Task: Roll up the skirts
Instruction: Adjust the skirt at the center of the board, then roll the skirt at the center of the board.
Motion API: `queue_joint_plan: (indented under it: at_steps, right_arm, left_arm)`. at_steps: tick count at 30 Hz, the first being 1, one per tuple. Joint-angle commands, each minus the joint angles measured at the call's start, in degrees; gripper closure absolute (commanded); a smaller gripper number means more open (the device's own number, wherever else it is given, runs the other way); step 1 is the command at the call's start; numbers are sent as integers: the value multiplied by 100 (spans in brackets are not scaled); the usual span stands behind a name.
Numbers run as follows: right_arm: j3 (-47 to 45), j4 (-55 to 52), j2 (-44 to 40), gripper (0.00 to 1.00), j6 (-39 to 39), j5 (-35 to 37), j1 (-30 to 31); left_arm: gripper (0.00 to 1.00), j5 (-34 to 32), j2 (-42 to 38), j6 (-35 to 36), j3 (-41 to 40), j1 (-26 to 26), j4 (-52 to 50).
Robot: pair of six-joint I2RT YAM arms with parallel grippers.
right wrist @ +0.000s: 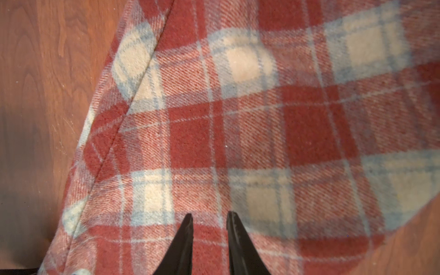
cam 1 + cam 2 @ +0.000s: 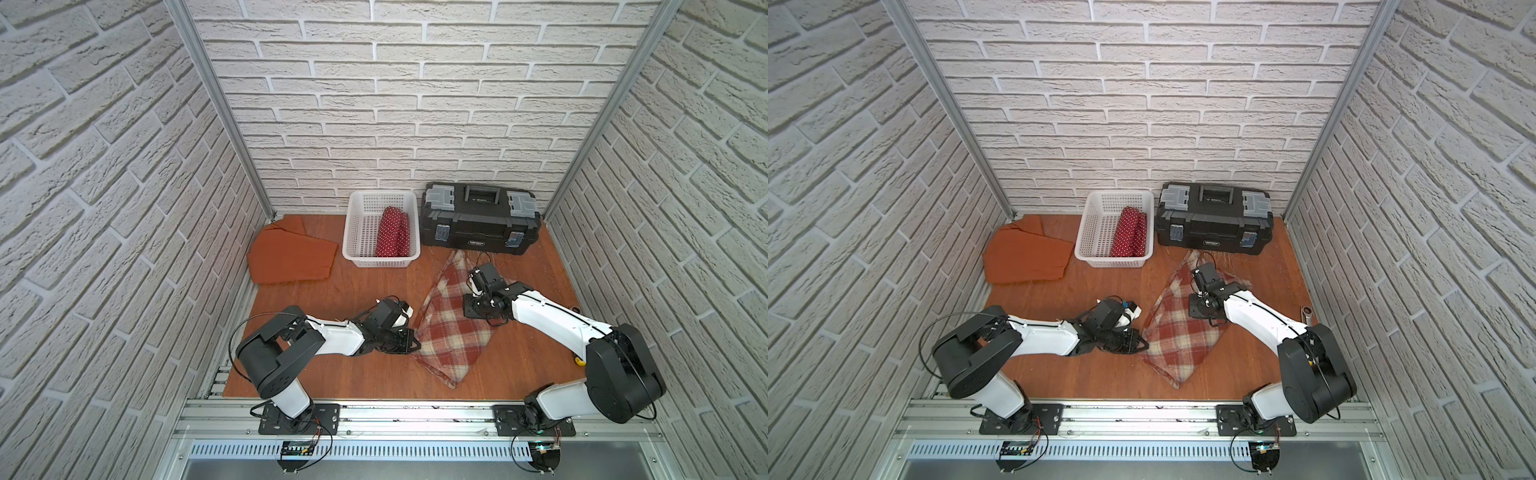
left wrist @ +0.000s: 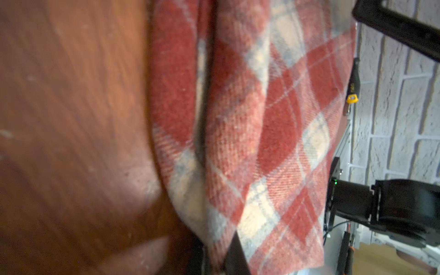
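The red-and-cream plaid skirt (image 2: 449, 328) (image 2: 1177, 332) lies folded into a long slanted shape on the wooden floor between the arms. My left gripper (image 2: 415, 343) (image 2: 1144, 345) (image 3: 219, 259) is shut on its left edge, and cloth (image 3: 273, 131) is pinched between the dark fingers. My right gripper (image 2: 473, 311) (image 2: 1198, 309) (image 1: 209, 215) points down over the plaid (image 1: 262, 131) near its far right side, jaws a little apart with nothing between them. The polka-dot skirt (image 2: 392, 239) (image 2: 1129, 239) lies rolled in the basket. The rust-orange skirt (image 2: 291, 257) (image 2: 1027, 259) lies flat at the far left.
A white mesh basket (image 2: 380, 259) (image 2: 1111, 259) stands at the back centre. Beside it on the right is a black toolbox (image 2: 478, 220) (image 2: 1214, 220), close to the plaid skirt's far tip. A small tool with a yellow part (image 2: 577, 360) (image 3: 352, 92) lies by the right wall.
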Motion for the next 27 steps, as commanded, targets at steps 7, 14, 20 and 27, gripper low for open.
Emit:
queue_joint_plan:
  at_steps: [7, 14, 20, 27]
  right_arm:
    - [-526, -356, -1232, 58, -135, 828, 1141]
    - [-1269, -515, -2801, 38, 131, 1510, 3013]
    - [-1408, -281, -2789, 20, 273, 2311, 4854]
    - [-576, -65, -903, 7, 317, 3328, 6037]
  left_arm:
    - [100, 152, -559, -69, 673, 170, -1212]
    - [100, 616, -921, -572, 701, 677, -1591]
    - [100, 1008, -704, -1078, 662, 725, -1119]
    - [100, 1127, -650, -1529, 495, 755, -680]
